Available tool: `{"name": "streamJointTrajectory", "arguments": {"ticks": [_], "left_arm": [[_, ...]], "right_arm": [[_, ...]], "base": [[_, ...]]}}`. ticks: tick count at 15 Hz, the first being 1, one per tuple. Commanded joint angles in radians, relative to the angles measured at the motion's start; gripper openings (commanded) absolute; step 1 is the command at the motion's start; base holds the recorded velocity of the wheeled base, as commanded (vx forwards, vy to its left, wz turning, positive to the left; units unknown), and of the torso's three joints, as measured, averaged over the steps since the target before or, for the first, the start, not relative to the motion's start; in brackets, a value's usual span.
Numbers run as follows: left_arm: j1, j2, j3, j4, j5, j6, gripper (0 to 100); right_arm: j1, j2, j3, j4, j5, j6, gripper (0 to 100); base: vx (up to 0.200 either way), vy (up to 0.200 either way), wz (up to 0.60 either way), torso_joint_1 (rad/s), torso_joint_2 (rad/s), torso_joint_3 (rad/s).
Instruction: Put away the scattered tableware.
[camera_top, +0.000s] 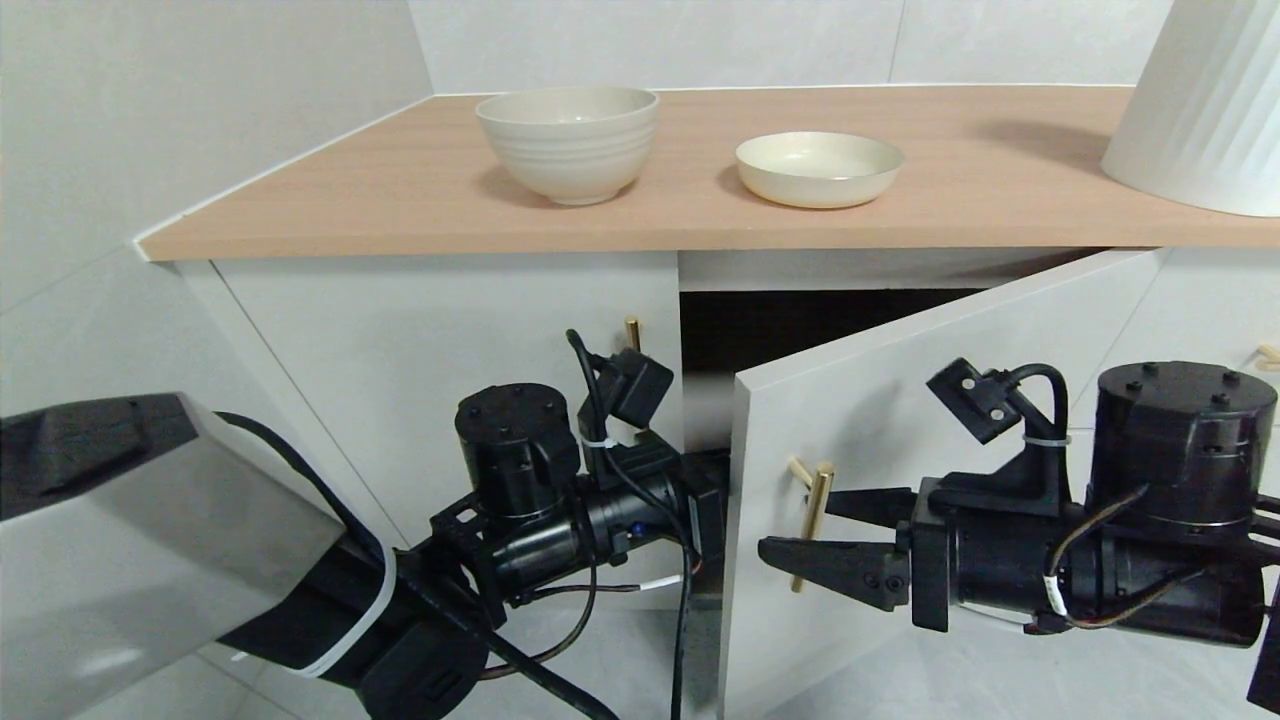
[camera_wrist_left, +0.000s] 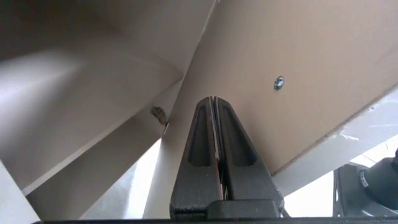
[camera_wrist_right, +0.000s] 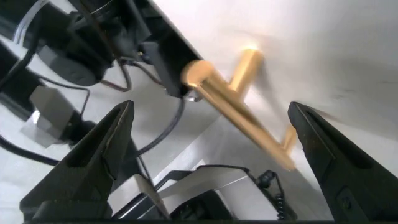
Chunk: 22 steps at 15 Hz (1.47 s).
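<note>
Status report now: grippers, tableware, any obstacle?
Left gripper shut, behind door edge. Right gripper open around handle. Bowl and dish on counter, untouched. Door only partly open.

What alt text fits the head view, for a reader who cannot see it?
The right gripper, open, is at the gold handle of a part-open cabinet door. A bowl and a shallow dish sit on the countertop.

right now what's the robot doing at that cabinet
The cabinet door stands partly open. The right gripper has its fingers open either side of the gold handle; the left gripper, fingers shut, is in the gap behind the door's edge. A bowl and a shallow dish sit on the countertop above.
</note>
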Motion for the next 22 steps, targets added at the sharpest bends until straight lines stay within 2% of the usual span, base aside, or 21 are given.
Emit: {"name": "streamJointTrajectory", "arguments": {"ticks": [1,3,4,5,6,7,11,17,19,20,22], "left_arm": [[-0.002,-0.006,0.001,0.004,-0.004,0.000,0],[-0.002,-0.006,0.001,0.007,-0.003,0.000,0],[-0.002,-0.005,0.001,0.010,-0.003,-0.003,0],[-0.002,-0.003,0.001,0.013,-0.003,-0.009,0],[-0.002,-0.003,-0.001,0.023,-0.003,-0.031,0],[-0.002,-0.003,-0.001,0.023,-0.004,-0.040,0],[-0.004,-0.009,0.001,0.023,-0.004,-0.040,0],[-0.027,0.018,-0.012,0.024,-0.003,-0.046,0],[-0.027,0.052,-0.053,0.038,-0.003,-0.046,0],[-0.027,0.089,-0.110,0.066,-0.003,-0.055,0],[-0.027,0.123,-0.154,0.084,-0.003,-0.072,0]], "right_arm": [[-0.015,-0.067,0.083,-0.007,-0.017,-0.048,100],[-0.014,-0.134,0.160,-0.002,-0.083,-0.156,100],[0.003,-0.192,0.204,-0.001,-0.164,-0.197,100],[0.014,-0.218,0.218,0.001,-0.186,-0.205,100],[0.042,-0.275,0.247,0.007,-0.206,-0.205,100],[0.059,-0.306,0.273,0.013,-0.207,-0.205,100],[0.063,-0.358,0.291,0.065,-0.209,-0.203,100],[0.063,-0.386,0.305,0.093,-0.213,-0.203,100],[0.063,-0.398,0.308,0.116,-0.213,-0.203,100],[0.063,-0.398,0.308,0.116,-0.213,-0.203,100],[0.063,-0.398,0.310,0.116,-0.213,-0.203,100]], "base": [[0.000,0.000,0.00,0.000,0.00,0.000],[0.000,0.000,0.00,0.000,0.00,0.000],[0.000,0.000,0.00,0.000,0.00,0.000],[0.000,0.000,0.00,0.000,0.00,0.000],[0.000,0.000,0.00,0.000,0.00,0.000],[0.000,0.000,0.00,0.000,0.00,0.000],[0.000,0.000,0.00,0.000,0.00,0.000],[-0.200,0.000,0.00,0.004,0.00,0.001],[-0.100,0.000,0.00,0.001,0.00,0.004],[0.000,0.000,0.00,0.000,0.00,0.000],[0.000,0.000,0.00,0.000,0.00,0.000]]}}
